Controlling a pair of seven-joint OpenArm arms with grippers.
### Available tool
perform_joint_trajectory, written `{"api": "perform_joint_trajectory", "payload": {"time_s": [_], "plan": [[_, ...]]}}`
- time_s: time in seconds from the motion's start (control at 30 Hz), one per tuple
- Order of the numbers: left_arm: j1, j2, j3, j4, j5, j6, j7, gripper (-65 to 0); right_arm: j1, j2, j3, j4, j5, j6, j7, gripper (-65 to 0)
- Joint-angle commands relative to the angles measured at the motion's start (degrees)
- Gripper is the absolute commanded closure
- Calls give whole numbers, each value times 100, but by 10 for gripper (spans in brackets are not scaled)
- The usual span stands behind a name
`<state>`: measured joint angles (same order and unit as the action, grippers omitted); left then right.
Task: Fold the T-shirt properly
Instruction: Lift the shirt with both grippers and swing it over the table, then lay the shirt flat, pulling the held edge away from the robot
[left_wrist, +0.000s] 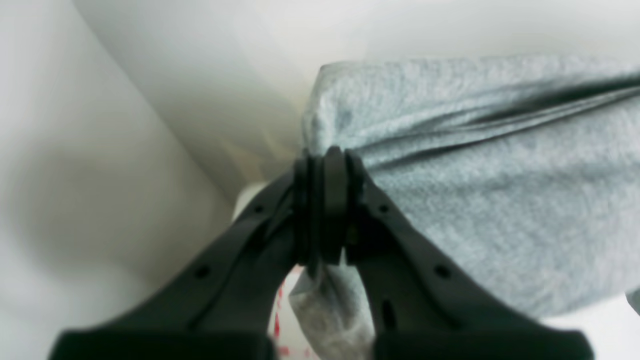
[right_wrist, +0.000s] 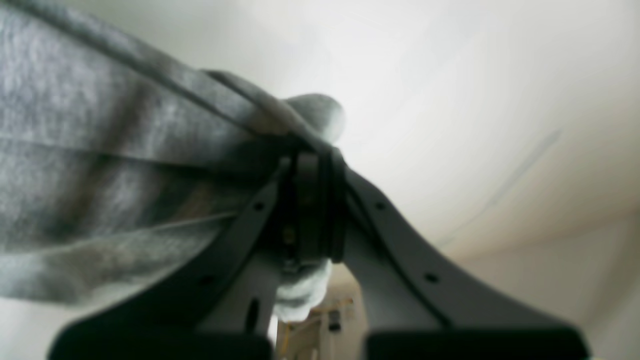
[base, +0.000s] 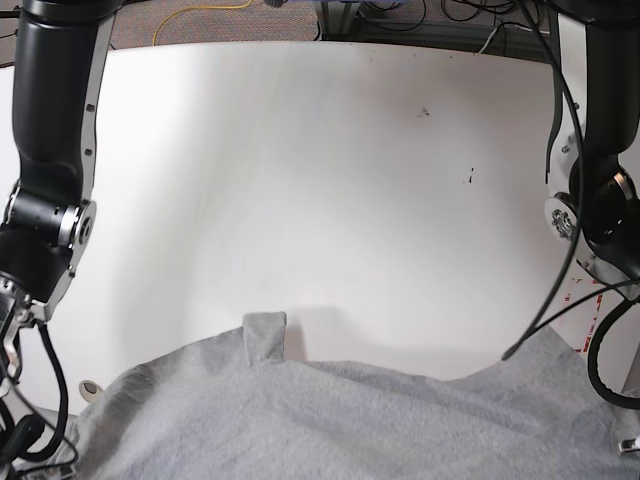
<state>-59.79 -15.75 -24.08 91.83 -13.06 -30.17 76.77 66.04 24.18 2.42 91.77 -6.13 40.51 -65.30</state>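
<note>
Filling the bottom of the base view, nearest the lens, is the heather-grey soft cotton T-shirt, lifted toward the camera with its upper edge sagging between two raised corners and a small flap of cloth standing up near the middle. Behind it spreads the broad white table, bare apart from a few small dark marks. Two black arms frame the scene, one at each side.

No fold can be seen in the shirt so far; it appears only picked up and stretched out, so I judge the task to be at an early stage, with the laying flat and every fold yet to come. No lettering shows on the side that faces the cameras.

Neither claw appears in the base view. The wrist views supply that: the left gripper has its black jaws pressed together on a pinched edge of the shirt, cloth bunching below the tips. The right gripper is likewise clamped tight on a gathered corner, fabric draping off to its side.
</note>
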Motion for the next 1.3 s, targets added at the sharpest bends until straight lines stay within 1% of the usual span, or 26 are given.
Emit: {"api": "perform_joint_trajectory", "payload": {"time_s": [0.0,0.1,0.13,0.27,0.37,0.47,0.6,0.63,0.73,0.83,1.0,1.27], "plan": [[137,-74,3,456,27,-2,-156,0,-560,214,290,691,-112,-51,-103,-6],[515,-65,12,764,27,-11,-156,0,-1105,162,528,1113,-112,-51,-138,-6],[779,-65,12,931,27,-46,-148,0,-1448,91,651,1351,-121,-51,-174,-6],[1394,-56,-6,1256,27,-249,-51,0,-2327,-40,994,1922,-130,-51,-244,-6],[2010,-47,-111,1529,27,-389,-7,0,-3013,-225,1275,2265,-121,-51,-270,-6],[2608,41,-269,1801,27,-512,-7,0,-3655,-383,1504,2459,-121,-51,-270,-6],[3346,67,-516,1916,27,-679,-7,0,-4384,-594,1846,2485,-112,-51,-253,-6],[3592,67,-595,1916,27,-767,-7,0,-4604,-717,1978,2485,-112,-51,-244,-6],[4067,67,-788,1916,27,-961,-7,0,-5052,-955,2295,2494,-121,-51,-235,-6],[4559,67,-981,1916,27,-983,-7,0,-5360,-1131,2576,2494,-121,-51,-235,-6],[5236,67,-1078,1916,27,-983,-16,0,-5923,-1342,2840,2494,-121,-51,-235,-6],[6036,67,-1307,1907,36,-983,-25,0,-6767,-1579,2857,2494,-121,-51,-226,-6]]}}
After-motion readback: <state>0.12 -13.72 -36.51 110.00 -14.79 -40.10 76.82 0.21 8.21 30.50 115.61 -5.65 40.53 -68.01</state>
